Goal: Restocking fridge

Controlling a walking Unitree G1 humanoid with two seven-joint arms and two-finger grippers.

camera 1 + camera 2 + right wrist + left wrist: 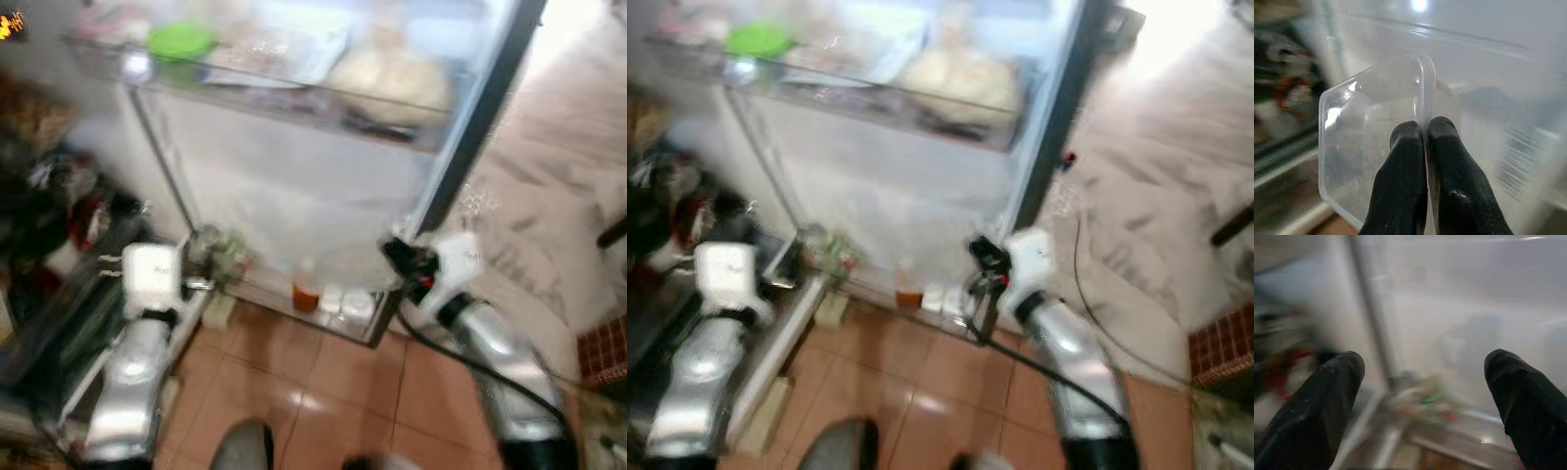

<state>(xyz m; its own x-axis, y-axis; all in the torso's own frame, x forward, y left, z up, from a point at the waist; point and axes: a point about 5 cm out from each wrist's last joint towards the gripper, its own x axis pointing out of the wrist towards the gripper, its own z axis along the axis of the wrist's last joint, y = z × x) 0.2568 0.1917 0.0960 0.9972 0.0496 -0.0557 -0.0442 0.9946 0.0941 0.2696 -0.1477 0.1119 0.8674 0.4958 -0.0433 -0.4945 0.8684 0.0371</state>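
The open fridge (294, 186) stands before me, blurred. Its glass shelf (265, 93) carries a green-lidded tub (179, 41), a flat pack and a pale bagged lump (392, 73). My right gripper (1424, 128) is shut on the rim of a clear plastic container (1371, 156), held low in front of the fridge's right side (411, 262). My left gripper (1425, 382) is open with nothing between its fingers, and it points at the fridge's lower left corner (196, 269).
An orange bottle (306, 292) and small white tubs (348, 302) sit at the fridge's bottom. The door's racks (59, 206) with dark items are at my left. The fridge's dark edge (480, 117) and a beige cloth (558, 196) lie right. Tiled floor (323, 382) is below.
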